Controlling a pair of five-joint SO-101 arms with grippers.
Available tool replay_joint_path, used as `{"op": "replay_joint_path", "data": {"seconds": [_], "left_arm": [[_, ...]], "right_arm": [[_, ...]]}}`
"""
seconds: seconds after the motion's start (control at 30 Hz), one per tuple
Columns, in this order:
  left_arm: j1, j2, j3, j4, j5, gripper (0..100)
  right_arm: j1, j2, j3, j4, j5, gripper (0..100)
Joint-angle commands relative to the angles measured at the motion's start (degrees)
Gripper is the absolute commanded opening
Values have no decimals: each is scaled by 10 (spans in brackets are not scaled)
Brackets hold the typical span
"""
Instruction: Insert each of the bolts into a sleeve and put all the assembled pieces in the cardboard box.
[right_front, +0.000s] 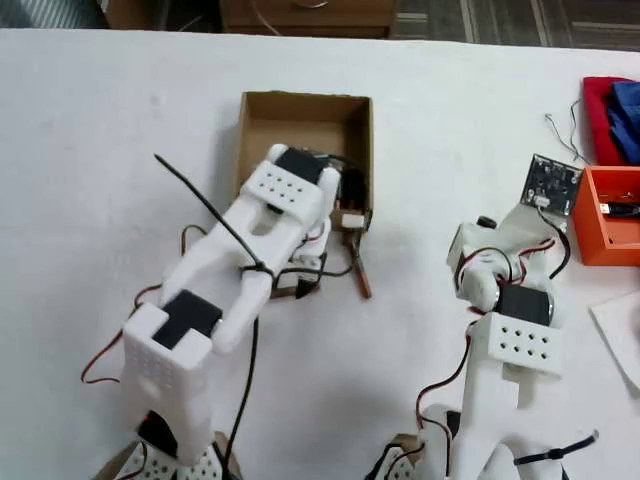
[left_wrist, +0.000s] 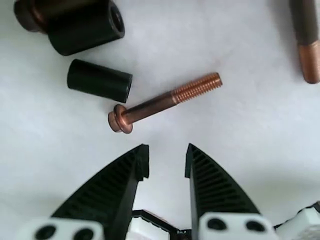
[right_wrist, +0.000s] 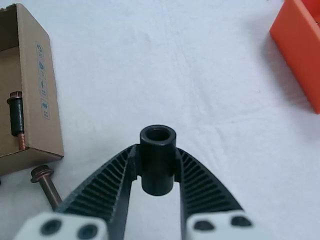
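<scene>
Left end effector (left_wrist: 166, 150) released; bolt (left_wrist: 165, 101) just ahead, stiff, roll-prone, probably best gripped mid-shank; right end effector (right_wrist: 156, 152) clenches sleeve (right_wrist: 158, 140)

Cardboard box (right_front: 305, 110) on counter (right_front: 100, 150), toward 12 o'clock. Loose bolt (right_front: 358, 270) on counter just off box's 5 o'clock corner. Assembled piece (right_wrist: 16, 117) in box, beside its 3 o'clock wall. Bin (right_front: 610, 215) at counter's 3 o'clock edge, circuit board (right_front: 550, 185) at bin's 9 o'clock. Sleeve (right_wrist: 157, 150) between right claw (right_wrist: 157, 152) fingers, 4 o'clock of box. Before left claw (left_wrist: 167, 160): second bolt (left_wrist: 165, 102), spare sleeve (left_wrist: 99, 80) just beside its head.
</scene>
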Motion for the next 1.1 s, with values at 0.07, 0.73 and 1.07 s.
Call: {"op": "replay_joint_path", "data": {"seconds": [0.07,0.73,1.07], "left_arm": [[6,-11,23,-15,48,143],[-20,-11,64,-48,-73,143],[-47,-10,68,-91,-159,143]], "right_arm": [[1,-18,-4,-12,-5,20],[1,-18,-4,-12,-4,20],[1,-18,-4,-12,-4,20]]}}
